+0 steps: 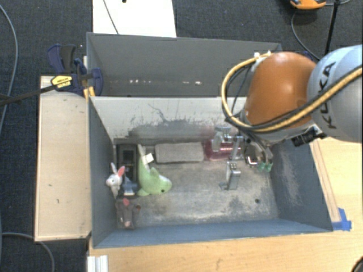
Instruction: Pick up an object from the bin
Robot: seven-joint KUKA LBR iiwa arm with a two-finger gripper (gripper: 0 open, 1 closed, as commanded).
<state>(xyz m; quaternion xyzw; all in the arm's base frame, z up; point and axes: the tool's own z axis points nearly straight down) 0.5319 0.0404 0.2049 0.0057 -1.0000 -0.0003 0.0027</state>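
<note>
grey bin (198,204) | green toy (152,181) | white rabbit (115,179) | grey block (178,152)

Even overhead light, med-bright, w/ soft glare on cover (279,89), pale sheen on bin (170,61) rear wall, faint shadow under arm (340,78)

Green plush toy (151,181) beside white rabbit figure (115,179); grey block (178,152) farther back.

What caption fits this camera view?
Gripper hangs above the floor of the grey bin; green toy and white bunny sit far left.
</note>
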